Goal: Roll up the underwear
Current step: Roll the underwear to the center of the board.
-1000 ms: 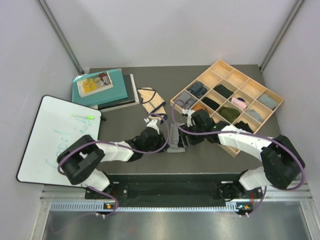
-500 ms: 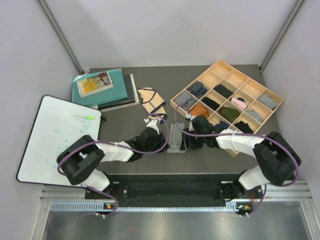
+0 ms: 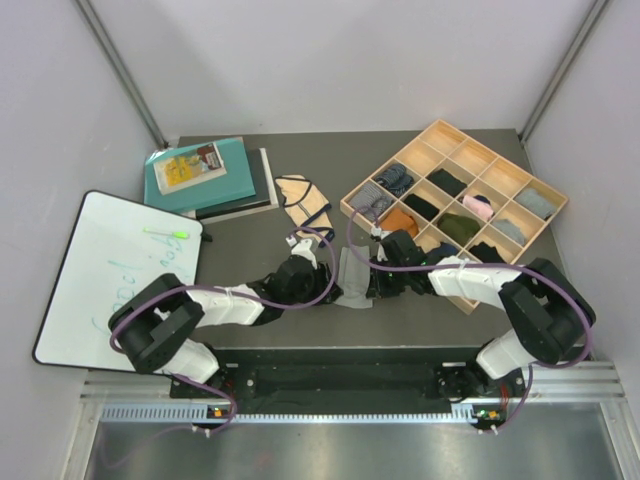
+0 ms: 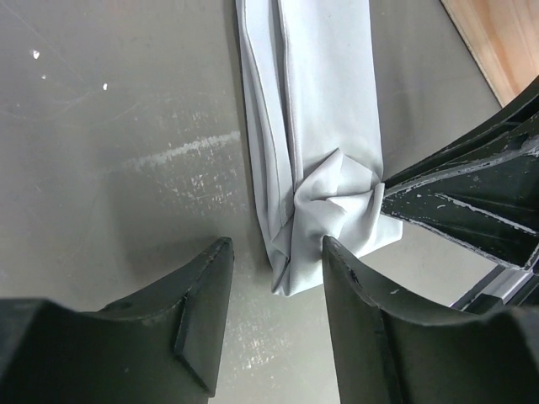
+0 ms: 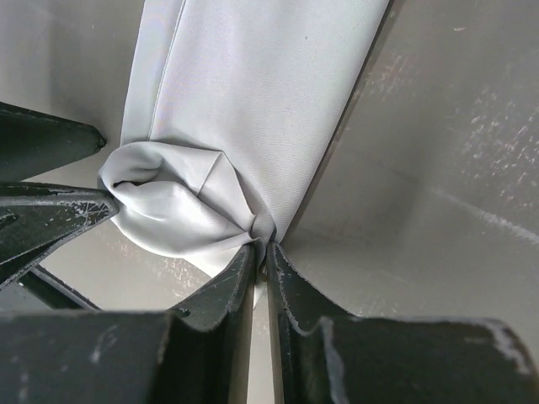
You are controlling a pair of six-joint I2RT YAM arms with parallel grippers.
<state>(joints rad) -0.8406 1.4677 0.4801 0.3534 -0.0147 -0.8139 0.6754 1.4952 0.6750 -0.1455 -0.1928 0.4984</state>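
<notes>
On the counter [image 3: 330,160] we see the grey briefs [image 3: 352,275] folded into a strip near the middle, the beige briefs [image 3: 303,200] farther back. Our right pincer [image 5: 261,252] pinches the strip's bunched end; our left pincer [image 4: 276,244] gapes, straddling it.

Bright, even overhead light, soft diffuse shadows on the dark counter [image 3: 240,240], dull sheen and pale scuffs on it in the wrist views, underwear [image 4: 312,101] folds crisp, left end effector [image 4: 278,248] dark and slightly blurred up close
</notes>
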